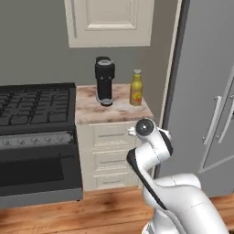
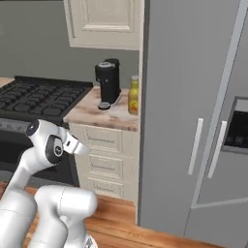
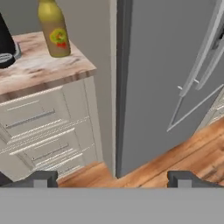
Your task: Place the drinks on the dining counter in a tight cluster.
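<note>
One yellow-amber bottle (image 1: pixel 136 87) stands upright on the small marble bench (image 1: pixel 111 108) between the black stove (image 1: pixel 36 132) and the grey refrigerator (image 1: pixel 201 91), near the bench's right end. Just left of it sits the black coffee machine (image 1: pixel 104 81), close by but apart from the bottle. Cream drawers (image 1: pixel 111 155) run below the bench, and a cream wall cabinet (image 1: pixel 109 20) hangs above. The gripper (image 3: pixel 111 178) is held low in front of the drawers and the refrigerator's edge, well short of the bottle; its fingers (image 3: pixel 41 178) are spread wide with nothing between them, over the wooden floor (image 3: pixel 183 155).
</note>
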{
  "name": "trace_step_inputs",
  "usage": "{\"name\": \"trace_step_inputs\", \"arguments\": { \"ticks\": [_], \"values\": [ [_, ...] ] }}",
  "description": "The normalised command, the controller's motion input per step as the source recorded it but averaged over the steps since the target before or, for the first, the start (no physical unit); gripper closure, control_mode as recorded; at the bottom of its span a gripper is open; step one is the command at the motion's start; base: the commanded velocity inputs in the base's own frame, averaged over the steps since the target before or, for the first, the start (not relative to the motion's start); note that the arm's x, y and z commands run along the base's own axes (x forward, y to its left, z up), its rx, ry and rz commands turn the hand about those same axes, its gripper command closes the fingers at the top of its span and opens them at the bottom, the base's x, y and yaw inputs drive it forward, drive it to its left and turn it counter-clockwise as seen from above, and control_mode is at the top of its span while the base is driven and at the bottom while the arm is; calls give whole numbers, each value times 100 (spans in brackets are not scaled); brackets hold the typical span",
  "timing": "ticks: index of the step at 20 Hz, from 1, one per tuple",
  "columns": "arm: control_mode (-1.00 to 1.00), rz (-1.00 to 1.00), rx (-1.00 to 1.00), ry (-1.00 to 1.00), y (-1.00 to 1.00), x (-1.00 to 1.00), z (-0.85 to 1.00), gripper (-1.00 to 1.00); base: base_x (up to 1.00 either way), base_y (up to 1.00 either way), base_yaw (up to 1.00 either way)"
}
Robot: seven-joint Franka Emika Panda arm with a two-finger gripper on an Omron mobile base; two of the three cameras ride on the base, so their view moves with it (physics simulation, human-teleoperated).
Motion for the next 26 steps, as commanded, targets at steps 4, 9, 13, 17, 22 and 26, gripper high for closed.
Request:
{"name": "trace_step_inputs", "arguments": {
  "ticks": [4, 9, 13, 17, 22, 26],
  "values": [
    [100, 0, 0, 0, 0, 0, 0, -100, 44, 50, -4],
    [100, 0, 0, 0, 0, 0, 0, -100, 52, 58, -16],
    [100, 0, 0, 0, 0, 0, 0, -100, 72, 41, -8],
    [100, 0, 0, 0, 0, 0, 0, -100, 67, 9, -21],
    [100, 0, 0, 0, 0, 0, 0, -100, 65, 6, -23],
    [100, 0, 0, 0, 0, 0, 0, -100, 65, 23, -26]
  ]
}}
